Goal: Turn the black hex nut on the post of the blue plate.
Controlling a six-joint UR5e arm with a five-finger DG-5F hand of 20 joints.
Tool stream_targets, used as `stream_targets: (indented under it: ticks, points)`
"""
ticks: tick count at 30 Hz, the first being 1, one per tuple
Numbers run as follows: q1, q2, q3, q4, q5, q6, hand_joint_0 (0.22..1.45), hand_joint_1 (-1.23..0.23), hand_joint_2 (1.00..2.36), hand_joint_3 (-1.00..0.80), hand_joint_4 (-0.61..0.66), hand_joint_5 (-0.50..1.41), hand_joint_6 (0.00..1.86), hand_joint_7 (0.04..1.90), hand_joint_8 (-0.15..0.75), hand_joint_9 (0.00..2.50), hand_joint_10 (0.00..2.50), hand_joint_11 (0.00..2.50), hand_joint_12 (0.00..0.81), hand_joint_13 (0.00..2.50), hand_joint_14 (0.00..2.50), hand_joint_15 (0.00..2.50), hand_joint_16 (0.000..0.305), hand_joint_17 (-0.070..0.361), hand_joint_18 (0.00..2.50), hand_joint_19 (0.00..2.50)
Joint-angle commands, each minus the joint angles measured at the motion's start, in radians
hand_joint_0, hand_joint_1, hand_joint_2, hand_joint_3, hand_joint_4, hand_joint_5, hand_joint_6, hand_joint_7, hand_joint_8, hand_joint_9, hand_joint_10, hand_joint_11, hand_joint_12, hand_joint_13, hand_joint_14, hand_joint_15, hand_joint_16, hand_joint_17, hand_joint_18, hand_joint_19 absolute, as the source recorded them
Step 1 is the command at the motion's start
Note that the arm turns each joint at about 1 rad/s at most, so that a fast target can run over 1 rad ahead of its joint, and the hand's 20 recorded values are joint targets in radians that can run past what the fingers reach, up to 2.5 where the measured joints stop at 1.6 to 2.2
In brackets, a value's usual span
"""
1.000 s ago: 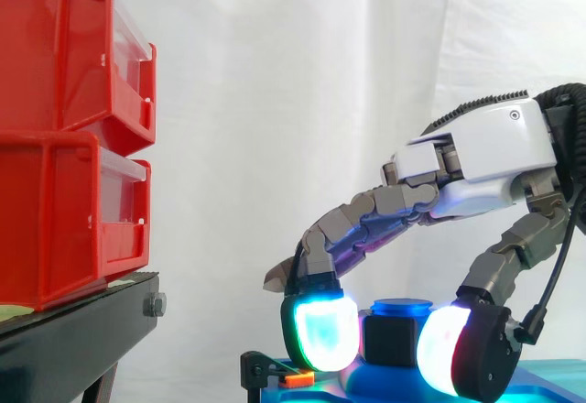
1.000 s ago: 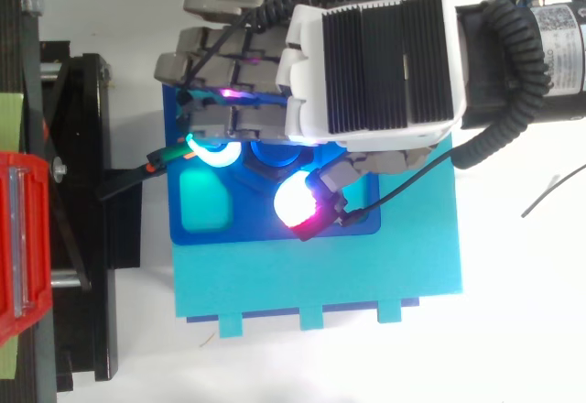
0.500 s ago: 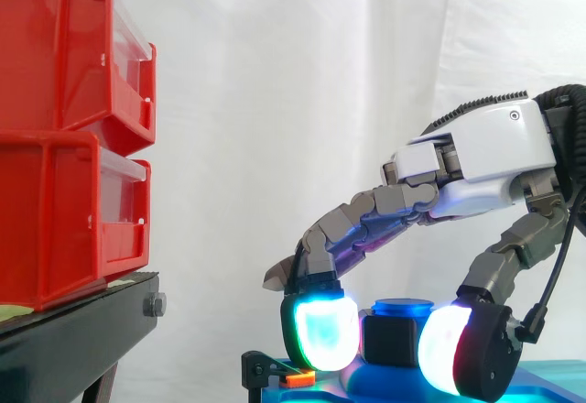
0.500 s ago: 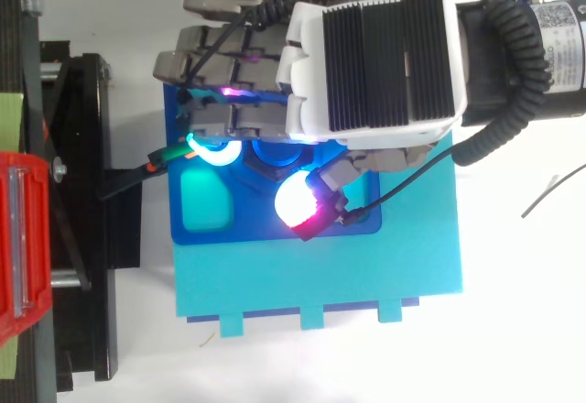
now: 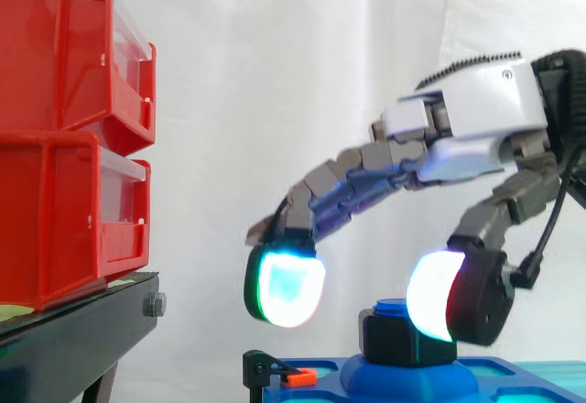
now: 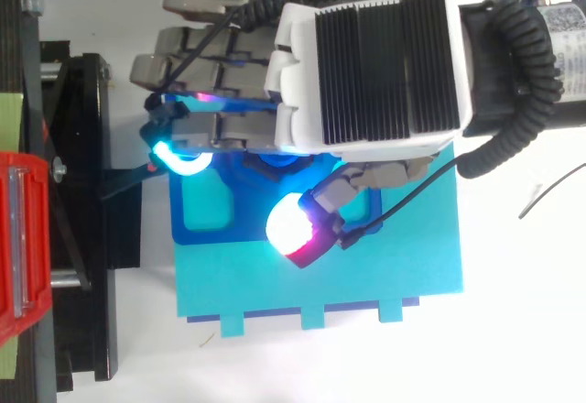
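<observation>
Backdrop is a plain white curtain (image 5: 275, 73). On the left, two stacked red plastic bins (image 5: 64, 137) sit on a black metal stand (image 5: 73, 330). The robot's grey-and-white hand (image 5: 476, 119) hovers over the work with its fingers arched and spread apart, not clamped on anything. One glowing fingertip pad (image 5: 286, 288) hangs left of the post. The thumb's pad (image 5: 430, 298) is up by the post's right side. Under it, a flat teal base board (image 6: 366, 275) lies on the white tabletop (image 6: 513, 330) and carries the blue plate (image 5: 412, 377). The black hex nut (image 5: 398, 339) sits on the plate's post, under its blue cap. A small orange clip (image 5: 298, 377) is at the plate's left edge.
</observation>
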State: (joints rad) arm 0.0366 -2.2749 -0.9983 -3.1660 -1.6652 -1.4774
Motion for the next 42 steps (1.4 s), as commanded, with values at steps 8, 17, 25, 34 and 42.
stream_targets:
  ticks: [8,17,25,34,42]
  points:
    - [0.020,0.034,0.109,-0.259,0.031,-0.058,0.39,-0.57,1.00,-0.50,0.17,-0.26,0.50,0.81,0.264,0.24,0.00,0.00,0.412,0.27,0.00,0.04,0.064,0.143,0.12,0.09]
    - [0.019,0.158,-0.037,-0.282,0.045,-0.061,0.41,-0.54,1.00,-0.50,0.19,-0.24,0.50,0.82,0.266,0.24,0.00,0.00,0.409,0.26,0.00,0.04,0.062,0.140,0.10,0.10]
    - [0.020,0.290,-0.249,-0.083,0.094,-0.012,0.42,-0.52,1.00,-0.50,0.17,-0.23,0.50,0.74,0.257,0.24,0.00,0.00,0.399,0.23,0.00,0.03,0.061,0.137,0.07,0.11]
    - [0.028,0.382,-0.368,0.049,0.171,0.141,0.43,-0.48,1.00,-0.50,0.17,-0.22,0.50,0.69,0.244,0.19,0.00,0.00,0.389,0.16,0.00,0.04,0.061,0.138,0.00,0.14]
    - [0.042,0.410,-0.368,0.001,0.255,0.307,0.43,-0.45,1.00,-0.50,0.10,-0.25,0.50,0.65,0.182,0.00,0.00,0.00,0.373,0.00,0.00,0.02,0.065,0.146,0.00,0.05]
